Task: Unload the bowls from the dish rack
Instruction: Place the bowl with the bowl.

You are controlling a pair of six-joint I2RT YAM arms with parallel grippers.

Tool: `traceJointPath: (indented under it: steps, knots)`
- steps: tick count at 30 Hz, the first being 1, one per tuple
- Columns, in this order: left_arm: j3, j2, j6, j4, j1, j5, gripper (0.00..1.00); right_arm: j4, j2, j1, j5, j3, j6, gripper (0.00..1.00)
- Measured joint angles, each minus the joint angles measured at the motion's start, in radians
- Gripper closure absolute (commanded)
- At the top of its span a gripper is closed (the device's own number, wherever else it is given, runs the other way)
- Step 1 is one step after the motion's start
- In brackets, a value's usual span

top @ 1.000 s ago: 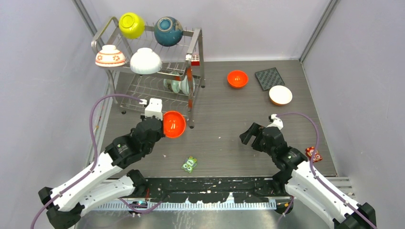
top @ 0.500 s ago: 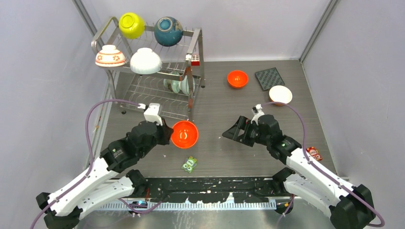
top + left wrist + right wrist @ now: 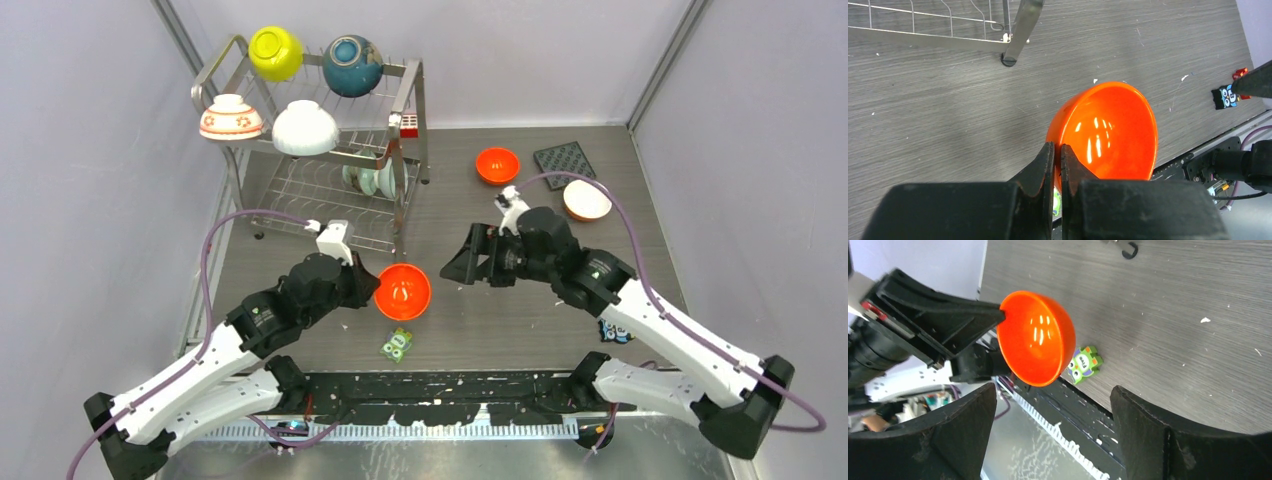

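Left end effector (image 3: 1057, 150) is clenched on the rim of an orange bowl (image 3: 403, 291). The bowl is held clear of the desk (image 3: 480, 320), tipped on its side with its mouth turned toward the right arm, out of the dish rack (image 3: 410, 100) and near its front leg. Right end effector (image 3: 465, 265) is released, spread wide and aimed at the bowl's mouth, close but not touching. A green owl figure (image 3: 397, 343) is seen on the desk just below the held bowl.

Four bowls are seated on the rack's top tier: yellow-green bowl (image 3: 276, 52), teal-blue bowl (image 3: 352, 65), flowered white bowl (image 3: 230, 117), plain white bowl (image 3: 305, 127). Pale green bowls (image 3: 372, 180) are stood on edge in the lower tier. A second orange bowl (image 3: 497, 165) and an orange-rimmed white bowl (image 3: 587, 200) are set on the desk right of the rack, beside a dark square mat (image 3: 564, 164).
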Motion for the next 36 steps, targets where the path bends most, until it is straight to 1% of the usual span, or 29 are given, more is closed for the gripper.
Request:
traceJointPath:
  steps: [5,8,12,21,31,36]
  knots:
    - [-0.003,0.002,-0.002,0.015,0.000,0.006,1.00,-0.121,0.139,0.154,0.132,0.138,-0.042,0.16]
    - [-0.006,0.002,-0.002,0.023,0.000,0.008,1.00,-0.172,0.211,0.207,0.195,0.155,-0.048,0.18]
    - [-0.009,0.001,-0.002,0.027,0.000,0.009,1.00,-0.219,0.278,0.246,0.249,0.172,-0.048,0.20]
    - [-0.015,0.001,-0.001,0.027,0.000,0.010,1.00,-0.227,0.313,0.266,0.297,0.203,-0.043,0.26]
    - [-0.019,-0.004,0.002,0.029,0.000,0.010,1.00,-0.172,0.376,0.268,0.309,0.203,-0.009,0.40]
    - [-0.031,-0.013,0.002,0.029,0.000,0.010,1.00,-0.138,0.418,0.269,0.306,0.214,0.009,0.45]
